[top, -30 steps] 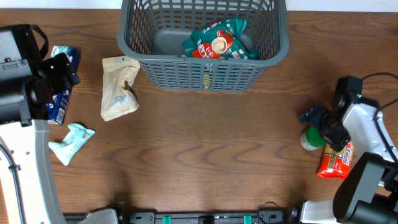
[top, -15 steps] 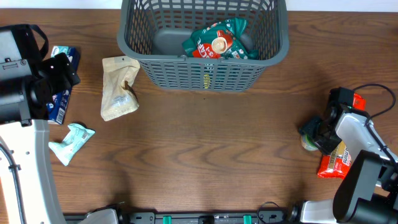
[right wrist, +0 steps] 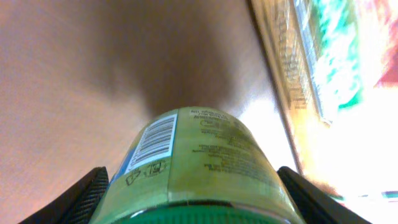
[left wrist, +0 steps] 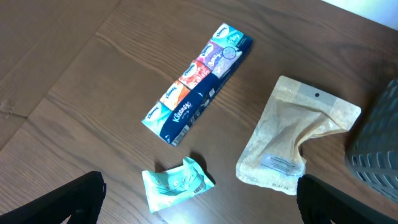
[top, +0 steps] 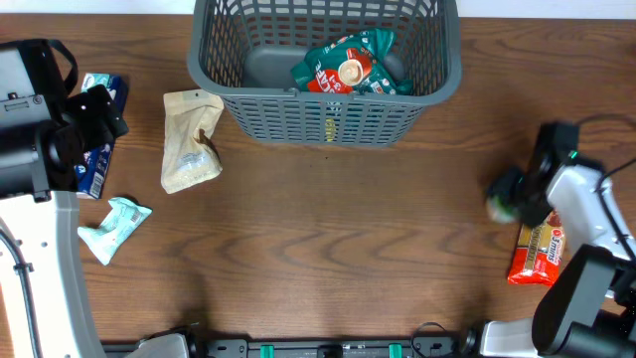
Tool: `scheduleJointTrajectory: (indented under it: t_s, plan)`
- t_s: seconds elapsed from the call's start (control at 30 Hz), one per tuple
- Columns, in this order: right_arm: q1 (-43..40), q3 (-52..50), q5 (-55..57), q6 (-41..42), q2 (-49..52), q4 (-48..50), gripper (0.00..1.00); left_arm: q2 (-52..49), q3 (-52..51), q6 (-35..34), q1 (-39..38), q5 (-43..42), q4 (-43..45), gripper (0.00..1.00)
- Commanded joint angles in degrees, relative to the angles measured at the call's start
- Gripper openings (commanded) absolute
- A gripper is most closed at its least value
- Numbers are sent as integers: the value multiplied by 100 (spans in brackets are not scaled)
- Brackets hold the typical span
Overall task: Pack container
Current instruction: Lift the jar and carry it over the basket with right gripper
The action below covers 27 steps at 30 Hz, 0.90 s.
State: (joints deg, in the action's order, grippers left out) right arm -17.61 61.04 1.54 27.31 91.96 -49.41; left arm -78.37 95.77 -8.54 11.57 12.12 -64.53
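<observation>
The dark grey slotted basket (top: 328, 114) stands at the top middle and holds a green and red packet (top: 346, 66). My right gripper (top: 517, 197) is shut on a green-capped jar (right wrist: 196, 165) with a yellow-green label and holds it at the right side of the table; the jar is blurred in the overhead view (top: 500, 206). My left gripper (left wrist: 198, 202) is open and empty, high over the left side, above a small teal packet (left wrist: 177, 184). The basket's corner shows in the left wrist view (left wrist: 380, 140).
A beige pouch (top: 189, 139) lies left of the basket. A blue tissue pack (top: 97, 149) lies at the far left and the teal packet (top: 114, 227) below it. A red and orange packet (top: 537, 254) lies under the right arm.
My right gripper has risen off the table with the jar in it and shifted a little up the frame. The left arm has not moved.
</observation>
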Motion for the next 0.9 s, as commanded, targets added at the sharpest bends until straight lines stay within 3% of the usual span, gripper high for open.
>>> scheduleJointTrajectory:
  t_s: [0.0,0.23,0.4,0.67,0.87]
  plan:
    - [170,1276,-26,-601,-299,-278,1,-26,2,98,24,-13,-17,99]
    - [1005,4087,-26,-1735,-297,-1502,1,-26,2,98,24,-15,-15,99]
    - [1773,5464,-7,-2173,-286,-1650,1,-26,2,98,24,-13,-17,99]
    - [2986,6098,-741,-3866,168,-1421,1,-26,2,98,24,-15,-17,99]
    - [3250,6098,66,-3493,988,-789,1,-26,2,98,24,-15,-17,99]
